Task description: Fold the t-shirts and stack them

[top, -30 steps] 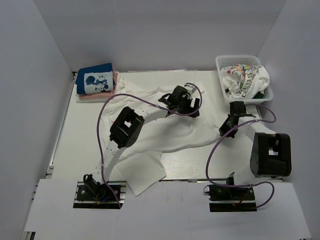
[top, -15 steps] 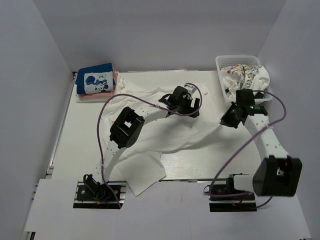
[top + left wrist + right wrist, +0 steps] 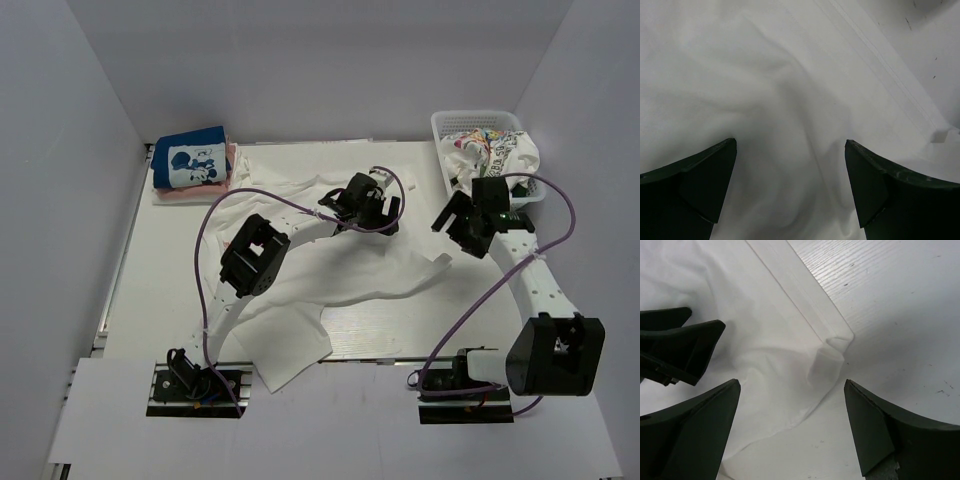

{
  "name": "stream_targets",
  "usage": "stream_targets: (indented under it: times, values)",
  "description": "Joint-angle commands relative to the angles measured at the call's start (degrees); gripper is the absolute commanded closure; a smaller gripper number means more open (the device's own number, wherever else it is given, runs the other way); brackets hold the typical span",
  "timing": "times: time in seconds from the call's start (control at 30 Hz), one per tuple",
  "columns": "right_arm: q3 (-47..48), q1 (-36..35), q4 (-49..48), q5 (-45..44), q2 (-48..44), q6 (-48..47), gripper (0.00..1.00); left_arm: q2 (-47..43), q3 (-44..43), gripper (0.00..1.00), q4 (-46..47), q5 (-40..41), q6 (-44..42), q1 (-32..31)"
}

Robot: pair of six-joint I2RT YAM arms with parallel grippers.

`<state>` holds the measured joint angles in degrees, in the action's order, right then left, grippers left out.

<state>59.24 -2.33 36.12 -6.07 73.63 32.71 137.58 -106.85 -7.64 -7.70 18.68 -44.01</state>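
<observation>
The large white t-shirt (image 3: 300,300) lies rumpled mid-bench, its long axis slanting from the near edge toward the far right. The left gripper (image 3: 383,215) and right gripper (image 3: 448,222) hang over it, jaws apart. A folded blue shirt (image 3: 190,160) sits in the far-left corner.

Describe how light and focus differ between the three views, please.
Top external view: even soft light, the white t-shirt hardly separates from the white table. Left wrist view: folds shaded softly, dark fingers lack detail. Right wrist view: table grain sharp, little shadow.
</observation>
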Motion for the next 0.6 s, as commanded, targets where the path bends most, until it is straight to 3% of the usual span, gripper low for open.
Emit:
stream_targets:
  times: [0.0,0.3,0.57]
  values:
    - [-2.73,0.13,-1.31,-2.46,0.38,-1.51,0.1,-0.91,1.29,0.0,-3.17,1.2,-0.22,0.06]
    - [-10.72,0.31,-2.8,-5.62,4.07,-0.45,0.1,-0.91,1.82,0.0,-3.17,2.34,-0.22,0.06]
    - [-13.36,1.63,5.09,-12.83,-5.94,0.86,0.1,-0.91,2.35,0.0,-3.17,2.34,-0.22,0.06]
